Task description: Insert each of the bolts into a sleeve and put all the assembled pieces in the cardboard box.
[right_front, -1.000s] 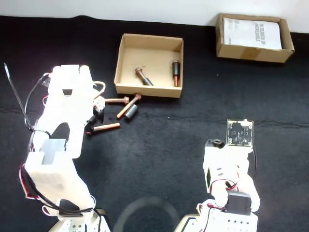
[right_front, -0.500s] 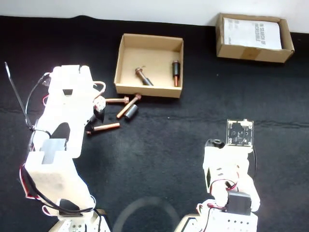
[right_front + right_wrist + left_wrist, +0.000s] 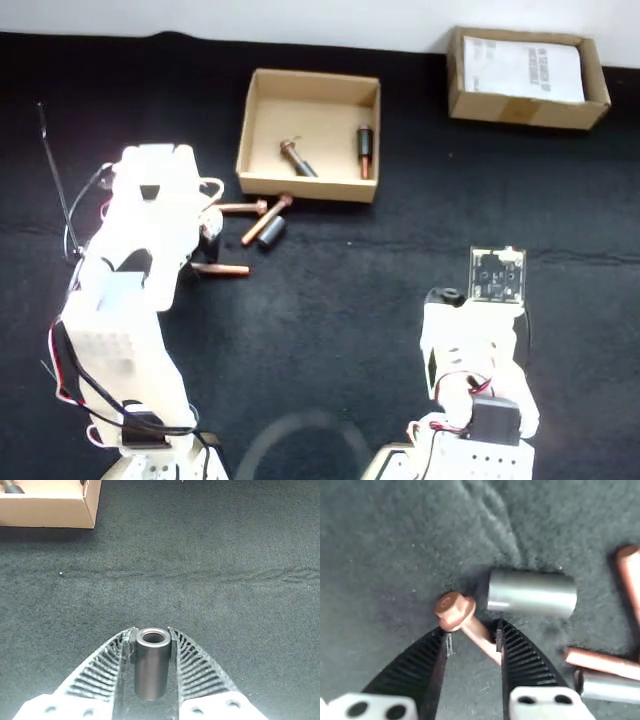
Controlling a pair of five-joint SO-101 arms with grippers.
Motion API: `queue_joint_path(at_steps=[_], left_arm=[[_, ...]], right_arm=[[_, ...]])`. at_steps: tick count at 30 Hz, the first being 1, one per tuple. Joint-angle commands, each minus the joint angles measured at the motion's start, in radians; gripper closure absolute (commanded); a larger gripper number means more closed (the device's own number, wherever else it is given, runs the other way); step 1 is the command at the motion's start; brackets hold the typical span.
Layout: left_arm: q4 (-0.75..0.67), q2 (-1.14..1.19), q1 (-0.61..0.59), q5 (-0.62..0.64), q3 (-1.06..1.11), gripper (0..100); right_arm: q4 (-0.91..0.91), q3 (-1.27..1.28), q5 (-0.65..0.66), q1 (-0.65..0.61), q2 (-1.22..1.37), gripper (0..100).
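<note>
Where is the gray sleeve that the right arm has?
In the right wrist view, the sleeve sits clamped in the right gripper, over the black cloth, apart from the cardboard box.

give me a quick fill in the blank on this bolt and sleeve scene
The right hand is shut on a gray ____.
The open left hand straddles a copper ____.
The cardboard box holding assembled pieces contains ____ of them.
Missing: sleeve, bolt, two.
</note>
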Motion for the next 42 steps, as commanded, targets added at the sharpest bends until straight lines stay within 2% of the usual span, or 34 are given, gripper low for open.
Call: queue_joint_path(at_steps=[1,8,11,14,20,25,30,33,42], left_arm=[[-0.018,0.004,-0.012,-0.006,-0.016,86],[-0.015,0.031,-0.013,-0.006,-0.016,87],[-0.012,0.053,-0.013,-0.008,-0.016,99],[-0.008,0.074,-0.002,-0.014,-0.016,99],[0.040,0.073,0.041,-0.295,-0.018,99],[0.066,0.073,0.097,-0.549,-0.018,99],[0.089,-0.005,0.142,-0.720,-0.018,99],[0.080,-0.108,0.166,-0.758,-0.018,99],[-0.044,-0.493,0.280,-0.758,-0.005,99]], right_arm=[[0.002,-0.016,0.006,-0.004,-0.012,99.2],[-0.001,-0.016,0.006,-0.004,-0.012,99.2],[-0.001,-0.015,0.003,-0.004,-0.012,99.2],[-0.002,-0.007,0.002,-0.004,-0.012,99.2],[-0.013,-0.005,0.002,-0.004,-0.012,99.2],[-0.151,0.071,0.002,-0.004,-0.012,99.2],[-0.271,0.171,0.002,-0.008,-0.012,99.2],[-0.357,0.243,0.002,-0.008,-0.012,99.2],[-0.653,0.387,-0.020,-0.010,-0.010,99.2]])
